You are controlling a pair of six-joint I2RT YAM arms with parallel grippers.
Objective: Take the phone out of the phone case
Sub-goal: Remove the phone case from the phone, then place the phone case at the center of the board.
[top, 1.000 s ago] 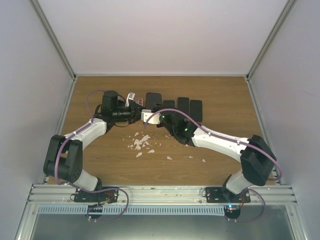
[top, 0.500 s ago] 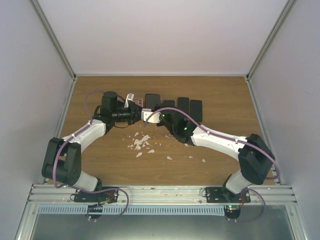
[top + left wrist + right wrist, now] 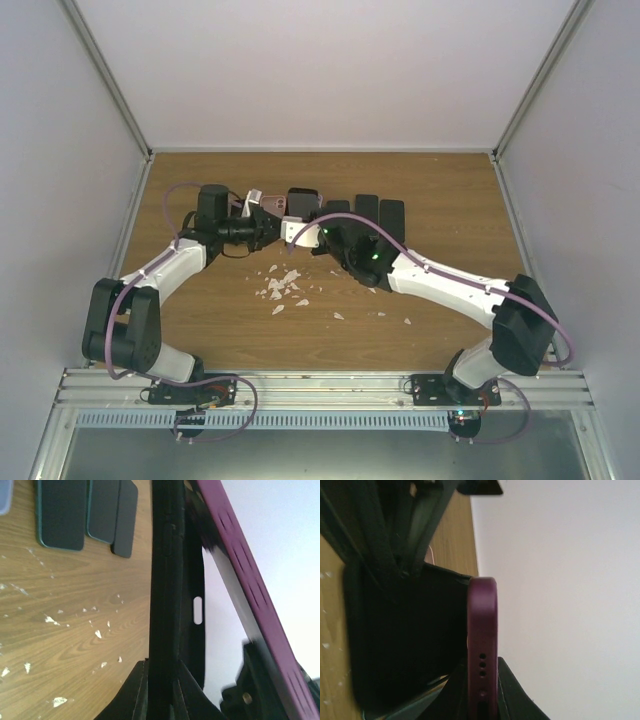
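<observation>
Holds the black phone [image 3: 162, 605] case clamped in the left hand [image 3: 162, 690] and the purple phone clamped in the right hand [image 3: 482, 700], above the far counter [image 3: 200, 320].

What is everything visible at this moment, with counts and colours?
phone case: 1, black, held above the table, angled away from the phone
phone: 1, purple, edge-on between the grippers
dark slabs: 3, black, flat in a row on the far table; phones or cases, cannot tell
scraps: many, white, scattered mid-table
pale object: 1, bluish, cut off at the corner of the left wrist view
table: 1, brown wood
walls: white, around the table
left gripper: 1, black, shut on the phone case
right gripper: 1, black, shut on the phone
</observation>
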